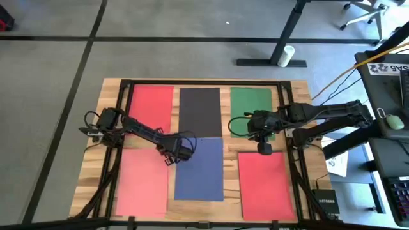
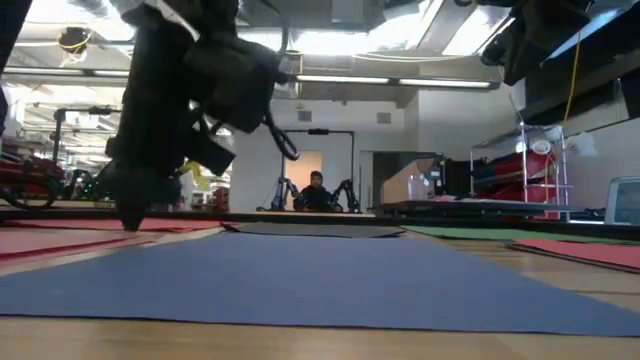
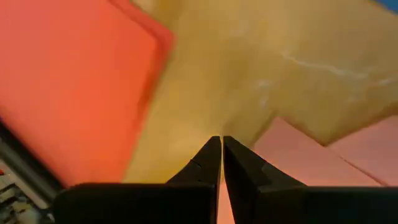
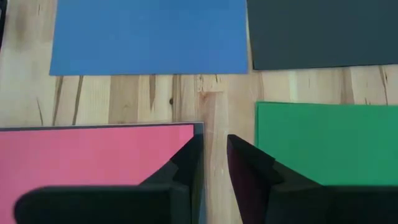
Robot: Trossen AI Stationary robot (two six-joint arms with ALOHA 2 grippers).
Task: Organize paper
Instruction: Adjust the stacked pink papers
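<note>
Paper lies spread over the wooden table in the high view: a red sheet, a black sheet and a green sheet along the far row, and a pink sheet, a blue sheet and a second red sheet along the near row, all flat and lying apart from one another, except that the black and blue sheets meet end to end. The left gripper hangs at the gap between the pink and blue sheets, and the right gripper hovers between the green sheet and the near red one. In the low view the blue sheet fills the foreground, with the left gripper tip down at its far left edge, close to the table. The left wrist view shows that gripper's fingers pressed nearly together, clenched on nothing visible, above bare wood between the red sheet and the pink sheet. The right wrist view shows its fingers close together with a narrow gap, holding nothing, over the wood strip between the near red sheet and the green sheet, with the blue and black sheets beyond.
</note>
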